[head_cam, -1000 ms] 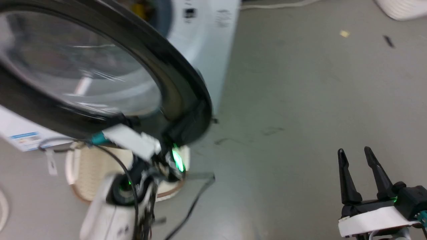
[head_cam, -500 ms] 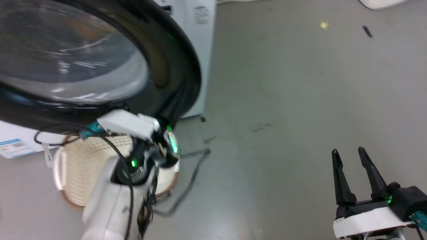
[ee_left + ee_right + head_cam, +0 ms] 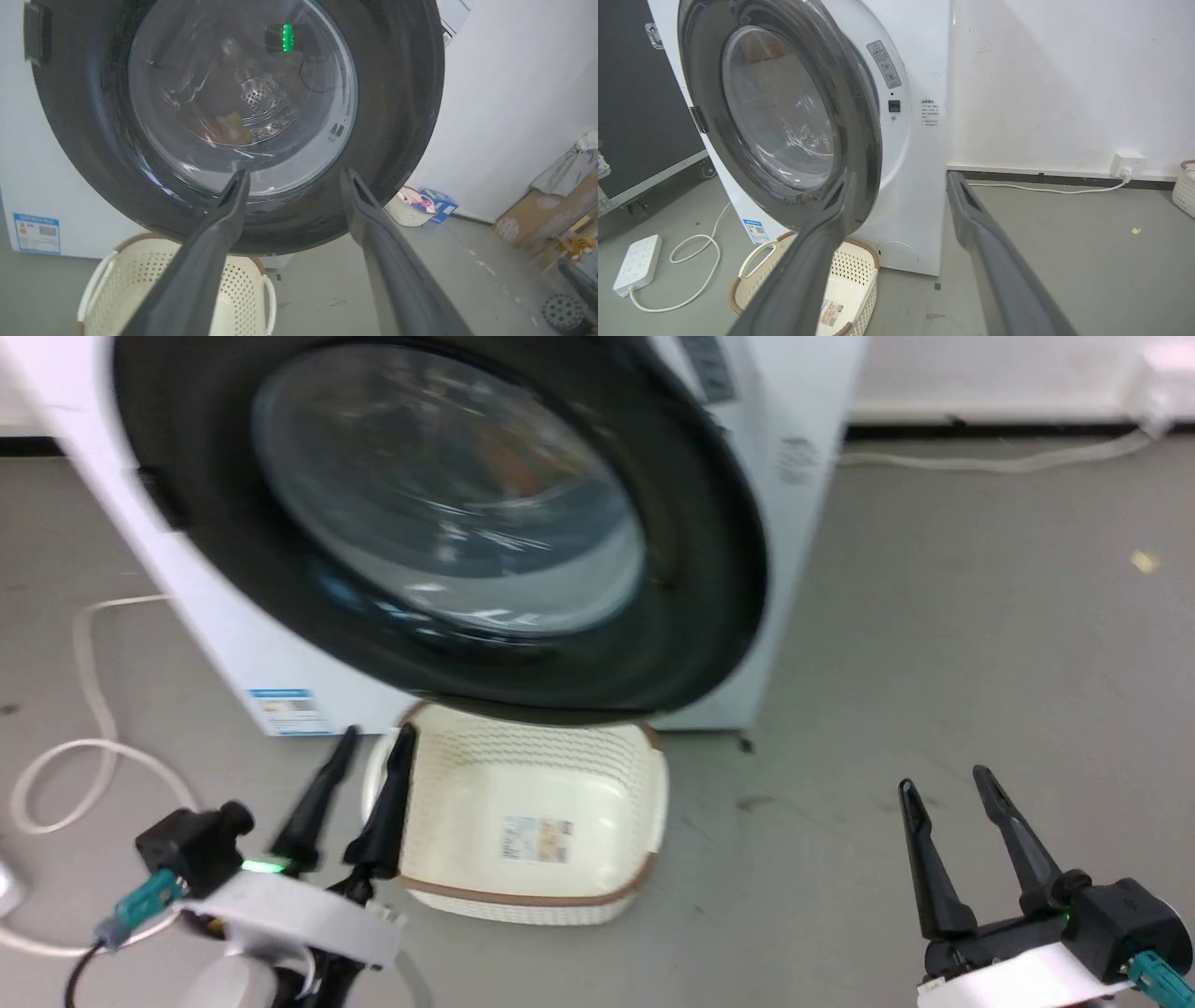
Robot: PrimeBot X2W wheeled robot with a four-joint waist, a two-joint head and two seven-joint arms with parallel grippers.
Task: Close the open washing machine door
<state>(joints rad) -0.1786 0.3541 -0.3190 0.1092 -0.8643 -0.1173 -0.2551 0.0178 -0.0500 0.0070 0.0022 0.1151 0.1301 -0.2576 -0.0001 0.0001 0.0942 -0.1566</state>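
The washing machine door (image 3: 448,513) stands ajar at a narrow angle to the washing machine (image 3: 920,196) front. A cream perforated basket (image 3: 532,751) sits beneath it. The left end effector (image 3: 378,735), fingers parted and empty, is beside the basket's rim. The right end effector (image 3: 943,779), also spread and empty, is well apart over the floor (image 3: 934,616).
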